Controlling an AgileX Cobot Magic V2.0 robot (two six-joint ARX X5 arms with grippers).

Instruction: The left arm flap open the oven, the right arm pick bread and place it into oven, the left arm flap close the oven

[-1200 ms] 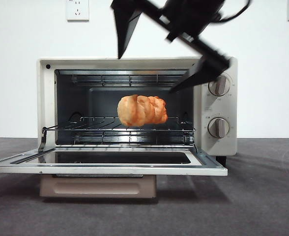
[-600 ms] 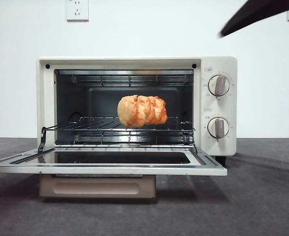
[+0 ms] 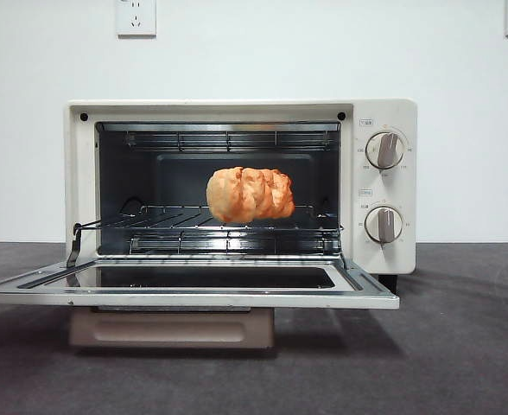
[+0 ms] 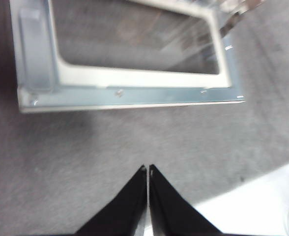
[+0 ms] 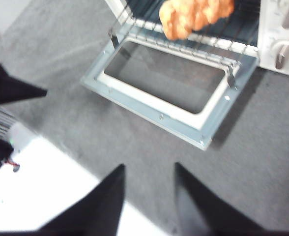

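The cream-white oven (image 3: 384, 117) stands with its door (image 3: 185, 292) flapped down flat. The golden-orange bread (image 3: 250, 194) lies on the wire rack inside, right of the middle; it also shows in the right wrist view (image 5: 193, 14). My left gripper (image 4: 148, 169) is shut and empty, above the grey mat in front of the open door (image 4: 134, 93). My right gripper (image 5: 148, 169) is open and empty, high above the mat in front of the door (image 5: 169, 105). Neither arm shows in the front view.
The oven's two round knobs (image 3: 384, 150) are on its right panel. A grey mat (image 3: 461, 346) covers the table. A white strip (image 5: 51, 191) runs along the mat's near edge. The black tip of the other gripper (image 5: 12, 86) shows in the right wrist view.
The arm over the oven's top right has drawn up and to the right and left the front view. The bread and the open door have not moved.
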